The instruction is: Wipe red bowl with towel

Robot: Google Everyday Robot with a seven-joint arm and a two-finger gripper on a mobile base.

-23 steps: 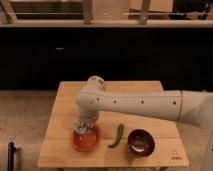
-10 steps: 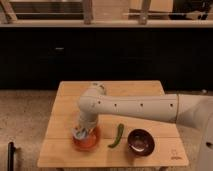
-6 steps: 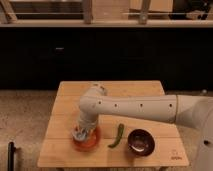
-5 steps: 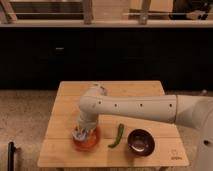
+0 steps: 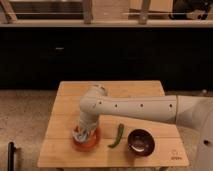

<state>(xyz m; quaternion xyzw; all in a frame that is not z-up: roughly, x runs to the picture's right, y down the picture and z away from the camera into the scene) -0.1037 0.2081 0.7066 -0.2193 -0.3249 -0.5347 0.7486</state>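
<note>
The red bowl (image 5: 89,144) sits on the front left of the wooden table (image 5: 140,92); its orange-red rim and part of its inside show. My gripper (image 5: 82,132) reaches down from the white arm (image 5: 135,107) to above the bowl. A pale bluish towel (image 5: 80,134) is bunched at the gripper's tip and hangs over the bowl. The arm hides most of the bowl's inside.
A dark maroon-brown bowl (image 5: 140,141) stands at the front right. A green chilli pepper (image 5: 117,136) lies between the two bowls. A dark counter (image 5: 105,55) runs behind the table. A black post (image 5: 11,156) stands at the lower left.
The gripper with the towel has shifted slightly left and down above the red bowl. The bowls and pepper have not moved.
</note>
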